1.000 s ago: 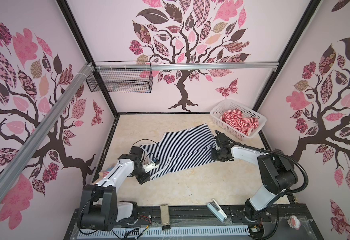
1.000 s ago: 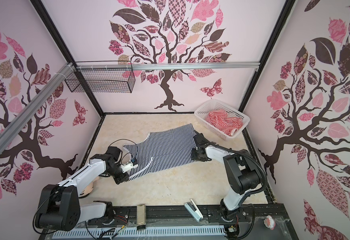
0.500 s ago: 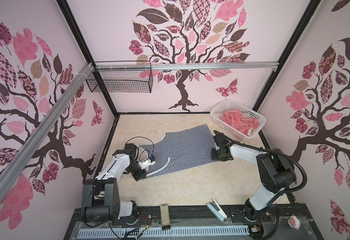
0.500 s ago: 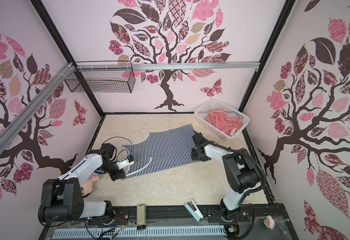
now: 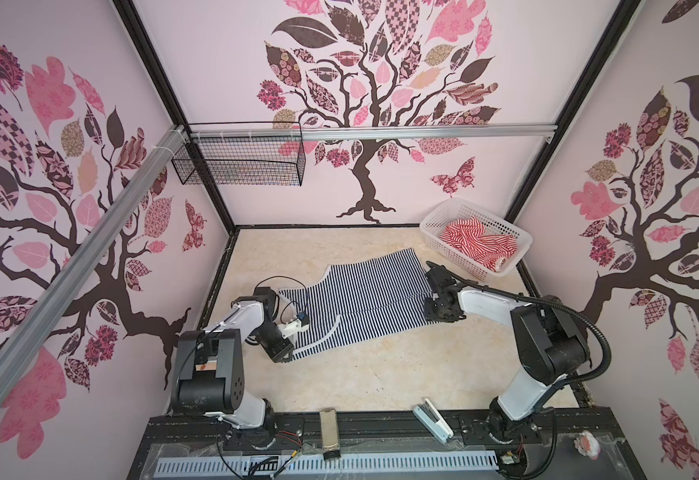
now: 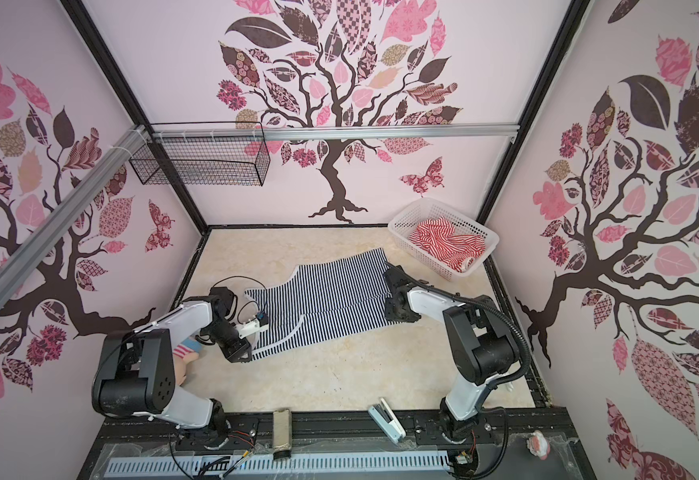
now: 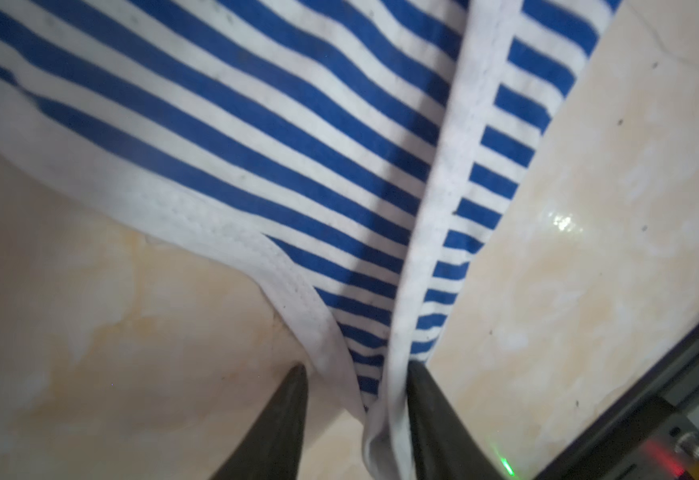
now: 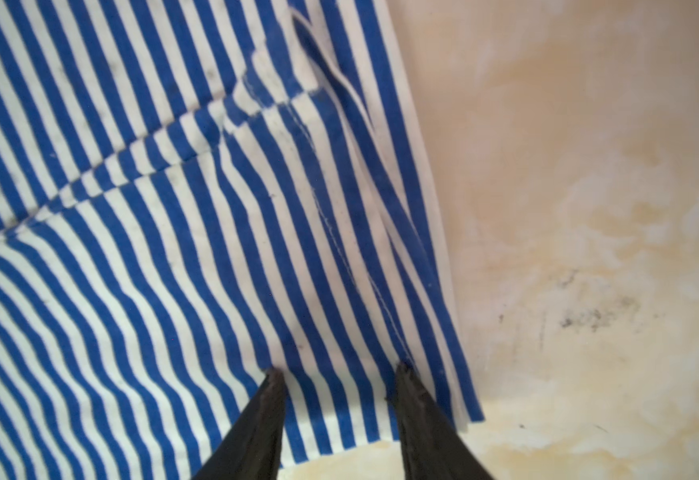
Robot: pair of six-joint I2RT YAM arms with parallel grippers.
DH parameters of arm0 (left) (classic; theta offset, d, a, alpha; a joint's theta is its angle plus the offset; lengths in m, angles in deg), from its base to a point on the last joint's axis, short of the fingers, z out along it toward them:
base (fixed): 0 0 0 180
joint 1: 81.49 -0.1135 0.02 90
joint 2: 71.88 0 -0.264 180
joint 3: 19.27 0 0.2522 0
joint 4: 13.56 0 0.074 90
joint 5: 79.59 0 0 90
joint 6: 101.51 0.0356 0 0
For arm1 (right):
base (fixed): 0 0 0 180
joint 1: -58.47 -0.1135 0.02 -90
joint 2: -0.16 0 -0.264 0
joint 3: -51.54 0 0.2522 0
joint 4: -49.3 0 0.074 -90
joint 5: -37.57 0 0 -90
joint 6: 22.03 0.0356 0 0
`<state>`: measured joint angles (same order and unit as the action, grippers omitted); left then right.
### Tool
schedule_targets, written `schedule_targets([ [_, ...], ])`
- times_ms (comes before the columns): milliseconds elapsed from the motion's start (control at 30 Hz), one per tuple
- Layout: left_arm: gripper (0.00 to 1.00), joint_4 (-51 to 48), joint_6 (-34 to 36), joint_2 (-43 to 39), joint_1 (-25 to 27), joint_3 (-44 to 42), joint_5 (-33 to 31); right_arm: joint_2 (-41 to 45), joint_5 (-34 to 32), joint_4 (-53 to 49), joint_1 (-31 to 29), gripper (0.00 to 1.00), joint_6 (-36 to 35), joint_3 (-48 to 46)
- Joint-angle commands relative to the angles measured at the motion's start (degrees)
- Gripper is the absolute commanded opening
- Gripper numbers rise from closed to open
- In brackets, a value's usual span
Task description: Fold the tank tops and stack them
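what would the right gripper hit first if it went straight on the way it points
The navy-and-white tank top: the open tips of the right gripper seem to touch its hem, table beneath.

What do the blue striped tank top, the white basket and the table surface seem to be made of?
Blue striped tank top: soft knit-like fabric, matte; stitched seams and wrinkles show. White basket: probably moulded plastic, smooth, with lattice holes. Table surface: hard, faintly glossy, marbled beige; a light glare shows; stone or laminate, unclear.
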<state>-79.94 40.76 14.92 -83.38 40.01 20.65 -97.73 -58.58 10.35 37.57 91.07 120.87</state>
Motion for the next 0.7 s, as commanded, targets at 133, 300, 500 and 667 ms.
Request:
schedule_targets([
  [133, 0.56, 5.01, -6.22, -8.05, -0.23, 2.33, -2.31, 9.98, 5.46, -1.28, -0.1, 0.57, 1.4, 0.58],
  [300, 0.61, 3.85, -11.86, -12.46, 3.43, 8.6, 1.97, 12.0, 8.85, 0.43, -0.1, 0.46, 2.64, 0.28],
  [500, 0.6, 7.56, -19.41, -3.92, 14.15, 15.03, 2.87, 8.76, 9.2, 2.94, -0.03, 0.26, 3.92, -0.82],
  [667, 0.59, 8.83, -23.68, 8.99, 16.23, 23.82, 6.86, 6.3, 9.01, 4.5, -0.1, 0.22, 4.68, -2.48],
])
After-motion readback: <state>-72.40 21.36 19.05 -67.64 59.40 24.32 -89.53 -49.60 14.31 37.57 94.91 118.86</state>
